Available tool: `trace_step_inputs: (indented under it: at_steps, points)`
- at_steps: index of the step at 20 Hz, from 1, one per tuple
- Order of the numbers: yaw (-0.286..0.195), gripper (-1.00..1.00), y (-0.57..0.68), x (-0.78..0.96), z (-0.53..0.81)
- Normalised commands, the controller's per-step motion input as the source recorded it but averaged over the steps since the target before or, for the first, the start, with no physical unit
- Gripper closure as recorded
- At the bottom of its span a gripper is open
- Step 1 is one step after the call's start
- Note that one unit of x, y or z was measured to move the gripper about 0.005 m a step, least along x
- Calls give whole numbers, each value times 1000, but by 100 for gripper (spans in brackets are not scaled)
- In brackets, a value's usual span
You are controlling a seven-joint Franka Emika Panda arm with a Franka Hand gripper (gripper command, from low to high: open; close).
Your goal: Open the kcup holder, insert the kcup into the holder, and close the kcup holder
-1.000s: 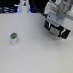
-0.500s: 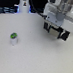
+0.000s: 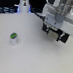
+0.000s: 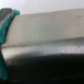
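In the exterior view the kcup [image 3: 13, 38] stands upright on the white tabletop [image 3: 27, 56], toward the exterior view's left, with its green top facing up and nothing touching it. It is well apart from the arm, so I judge it is waiting there until the drawer is open. I cannot see the kcup holder [image 3: 63, 33]; the dark shapes at the exterior view's right, under the white arm [image 3: 60, 12], are parts of the gripper. The gripper [image 3: 51, 30] is above bare tabletop, with no box in front of it. I cannot tell if the jaws are open or closed; the exterior view hides them in dark shapes, and the wrist view shows only a broad grey and black surface very near the lens, with a small green edge at one side that I cannot name. No drawer is in view, so the opening step does not seem to be in hand yet. Opening the drawer will call for a sure hold on the handle and a straight pull, otherwise the light box could slide on the tabletop.
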Motion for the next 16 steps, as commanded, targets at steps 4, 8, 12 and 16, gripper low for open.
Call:
trace_step_inputs:
  at_steps: [4, 8, 12, 16]
  points:
    - [-56, 100, -355, 777, 207]
    - [-65, 100, -229, 807, 272]
    - [-62, 100, -197, 754, 249]
    - [-64, -100, -10, 459, 197]
